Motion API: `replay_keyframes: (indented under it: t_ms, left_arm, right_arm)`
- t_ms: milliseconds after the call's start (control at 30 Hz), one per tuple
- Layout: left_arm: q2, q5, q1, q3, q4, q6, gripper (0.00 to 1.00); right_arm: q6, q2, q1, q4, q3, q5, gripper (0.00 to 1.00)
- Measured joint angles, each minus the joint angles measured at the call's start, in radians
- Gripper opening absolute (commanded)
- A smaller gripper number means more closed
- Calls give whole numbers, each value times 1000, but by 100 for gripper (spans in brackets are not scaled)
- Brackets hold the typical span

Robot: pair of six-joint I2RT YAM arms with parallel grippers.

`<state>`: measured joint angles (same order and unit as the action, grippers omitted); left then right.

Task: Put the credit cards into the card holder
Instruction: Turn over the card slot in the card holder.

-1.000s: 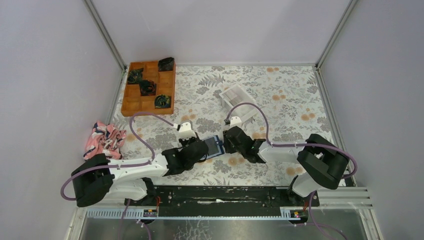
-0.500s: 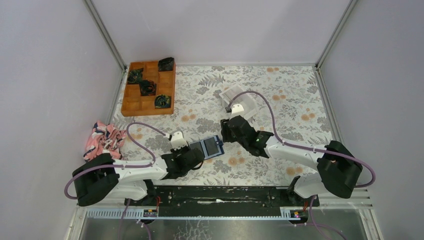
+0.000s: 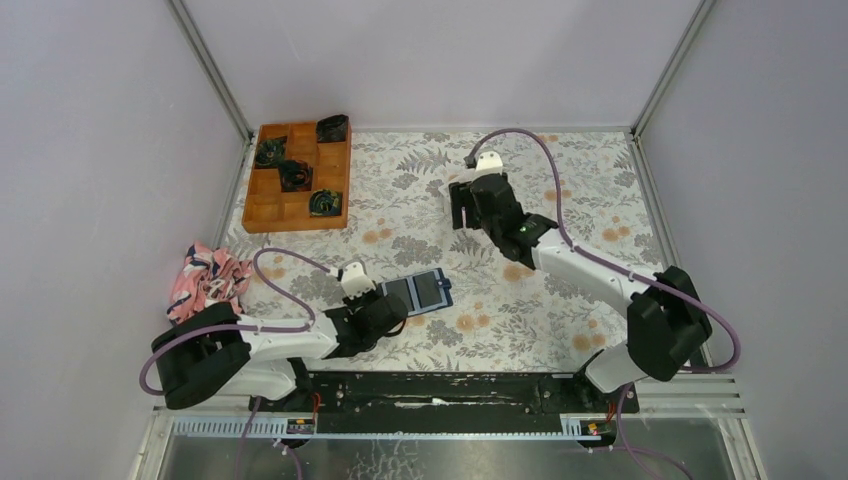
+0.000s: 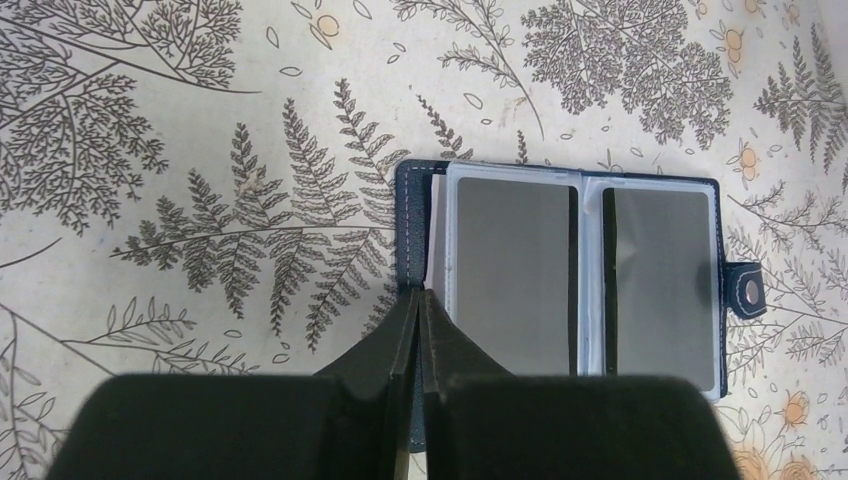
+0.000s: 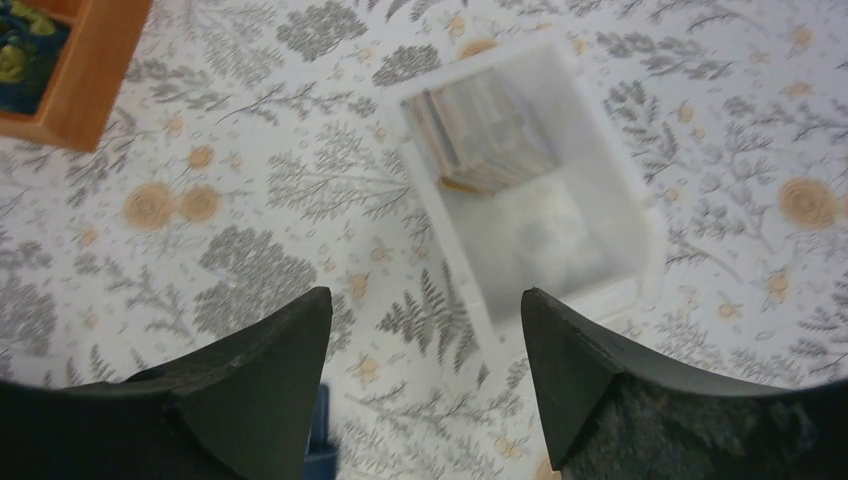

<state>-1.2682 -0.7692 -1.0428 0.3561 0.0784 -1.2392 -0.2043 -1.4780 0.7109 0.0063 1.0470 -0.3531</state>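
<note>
Card holder (image 4: 515,270): open flat, at my left fingertips

White box (image 5: 570,295): just ahead of my right gripper (image 5: 425,300), jaws spread wide.
Left gripper (image 4: 418,296): pinched closed, tips touching the holder's left edge.
Credit cards (image 5: 480,140): stacked in the box's far end.

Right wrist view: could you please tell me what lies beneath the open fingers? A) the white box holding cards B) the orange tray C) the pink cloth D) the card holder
A: the fingers of the right gripper frame the white box, cards stacked inside.
</note>
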Motion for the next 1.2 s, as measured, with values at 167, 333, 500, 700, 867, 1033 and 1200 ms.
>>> replay_keyframes:
  t_ms: [167,333,500,700,867,1033,1200]
  left_arm:
    - [-21,9,19,2,-49,23,17]
    - [-26,35,31,8,-85,59,49]
    - [-18,60,40,13,-122,78,71]
    - [19,83,52,7,-121,90,83]
    - [68,94,57,-2,-69,90,84]
    - [136,93,57,-33,-8,80,84]
    - [209,87,57,-61,48,58,84]
  right_arm:
    - [48,-97,-99,5,75,63,78]
    - [73,-219,-203,-9,193,171,80]
    - [88,-312,-262,-19,291,270,80]
    - [95,-403,-279,-27,373,346,80]
    - [95,-454,-283,-35,406,375,80]
    - [95,-501,-290,-43,443,401,80]
    - [91,-531,-293,-47,463,424,80]
